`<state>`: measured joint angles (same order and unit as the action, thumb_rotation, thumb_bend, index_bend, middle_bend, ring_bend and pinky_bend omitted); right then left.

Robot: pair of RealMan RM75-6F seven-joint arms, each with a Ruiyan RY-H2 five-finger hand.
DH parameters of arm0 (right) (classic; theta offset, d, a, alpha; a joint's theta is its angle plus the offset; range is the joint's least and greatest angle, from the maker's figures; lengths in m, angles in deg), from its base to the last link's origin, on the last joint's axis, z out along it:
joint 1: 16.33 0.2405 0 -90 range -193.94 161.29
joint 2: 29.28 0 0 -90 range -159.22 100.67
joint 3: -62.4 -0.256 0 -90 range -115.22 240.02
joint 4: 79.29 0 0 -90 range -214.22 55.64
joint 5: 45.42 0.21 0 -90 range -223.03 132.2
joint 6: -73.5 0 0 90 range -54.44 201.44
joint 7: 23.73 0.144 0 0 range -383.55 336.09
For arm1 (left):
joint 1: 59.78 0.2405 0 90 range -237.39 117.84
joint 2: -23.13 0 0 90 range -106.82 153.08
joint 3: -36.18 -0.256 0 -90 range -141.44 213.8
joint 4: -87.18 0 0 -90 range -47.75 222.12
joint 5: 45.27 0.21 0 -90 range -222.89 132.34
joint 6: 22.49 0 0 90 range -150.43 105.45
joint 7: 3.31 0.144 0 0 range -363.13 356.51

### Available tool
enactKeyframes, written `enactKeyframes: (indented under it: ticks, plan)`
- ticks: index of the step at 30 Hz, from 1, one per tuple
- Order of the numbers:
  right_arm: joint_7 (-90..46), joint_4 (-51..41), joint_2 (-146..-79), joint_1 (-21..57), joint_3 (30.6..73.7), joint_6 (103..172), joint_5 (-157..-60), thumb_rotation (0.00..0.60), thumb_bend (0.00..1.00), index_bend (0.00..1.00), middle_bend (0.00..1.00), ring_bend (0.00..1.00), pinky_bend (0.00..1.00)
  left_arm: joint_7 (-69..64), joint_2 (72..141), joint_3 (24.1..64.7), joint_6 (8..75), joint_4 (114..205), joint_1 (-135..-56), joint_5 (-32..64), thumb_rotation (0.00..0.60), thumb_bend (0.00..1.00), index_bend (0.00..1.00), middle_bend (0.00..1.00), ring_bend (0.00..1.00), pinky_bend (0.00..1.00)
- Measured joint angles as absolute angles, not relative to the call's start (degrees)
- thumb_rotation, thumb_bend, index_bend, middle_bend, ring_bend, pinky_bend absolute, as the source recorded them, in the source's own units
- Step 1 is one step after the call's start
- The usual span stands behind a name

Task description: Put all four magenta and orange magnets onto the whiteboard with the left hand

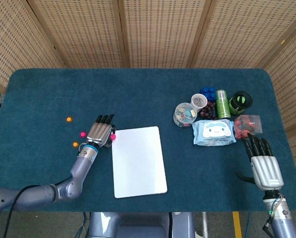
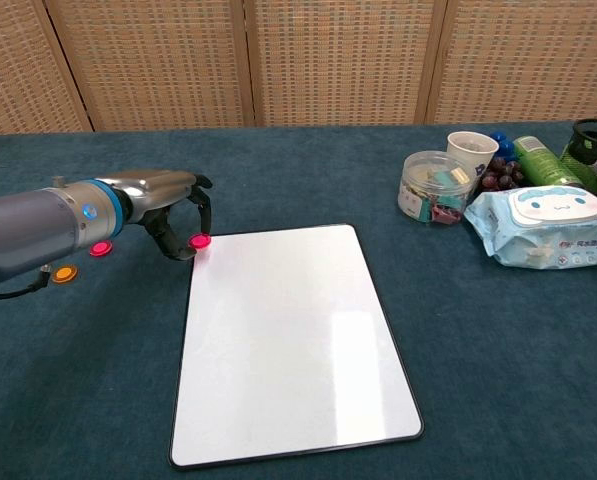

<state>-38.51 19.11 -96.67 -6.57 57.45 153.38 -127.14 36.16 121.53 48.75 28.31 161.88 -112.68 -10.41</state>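
My left hand (image 2: 168,205) pinched a magenta magnet (image 2: 199,241) at the whiteboard (image 2: 288,340)'s far-left corner, my other fingers loosely spread. My right hand (image 1: 265,166) lay open, empty. Released here, I judged, the magnet might catch the frame edge and tip onto the cloth rather than seat flat.

You get no readable text here. Wipes pack (image 2: 546,228) right of whiteboard (image 2: 290,340) carries cartoon face and tiny blue print; print on green can (image 1: 222,103) beside pack too small to read.
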Motion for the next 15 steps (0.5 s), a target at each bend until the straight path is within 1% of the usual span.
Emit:
enactKeyframes:
  ticks: [1,2,4,5,7,12,13,15]
  plan:
    - [-38.43,19.12,-96.65,-6.55,57.43,153.29,-127.05,0.6,0.14,0.0,0.0,0.0,0.0,36.36,122.3,48.85,28.07,160.84,-113.17,-10.87,0.6,0.38,0.43,0.0,0.0,0.0]
    - [-38.37,19.14,-96.62,-6.52,57.42,153.2,-126.98,0.6,0.14,0.0,0.0,0.0,0.0,36.55,123.25,48.95,27.78,159.56,-113.79,-11.33,0.6,0.37,0.31,0.0,0.0,0.0]
    - [-38.27,19.16,-96.56,-6.44,57.4,153.01,-126.85,0.6,0.14,0.0,0.0,0.0,0.0,36.68,124.38,49.07,27.35,158.03,-114.56,-11.87,0.6,0.36,0.16,0.0,0.0,0.0]
    - [-38.25,19.17,-96.53,-6.4,57.39,152.97,-126.82,0.6,0.14,0.0,0.0,0.0,0.0,36.7,124.82,49.15,27.07,157.46,-114.93,-12.3,0.6,0.35,0.11,0.0,0.0,0.0]
    - [-38.23,19.17,-96.51,-6.38,57.39,152.94,-126.79,0.6,0.14,0.0,0.0,0.0,0.0,36.57,124.97,49.26,26.69,157.23,-115.22,-12.8,0.6,0.34,0.08,0.0,0.0,0.0]
    - [-38.32,19.14,-96.51,-6.4,57.47,153.05,-126.94,0.6,0.14,0.0,0.0,0.0,0.0,35.63,123.68,49.25,26.87,158.84,-114.94,-12.22,0.6,0.33,0.07,0.0,0.0,0.0]
    - [-38.38,19.15,-96.53,-6.4,57.49,153.08,-127.01,0.6,0.14,0.0,0.0,0.0,0.0,35.37,123.15,49.25,27.04,159.43,-114.75,-11.99,0.6,0.33,0.07,0.0,0.0,0.0]
    - [-38.53,19.23,-96.57,-6.42,57.52,153.19,-127.08,0.6,0.14,0.0,0.0,0.0,0.0,34.4,121.49,49.28,27.24,161.28,-114.18,-11.39,0.6,0.35,0.13,0.0,0.0,0.0]
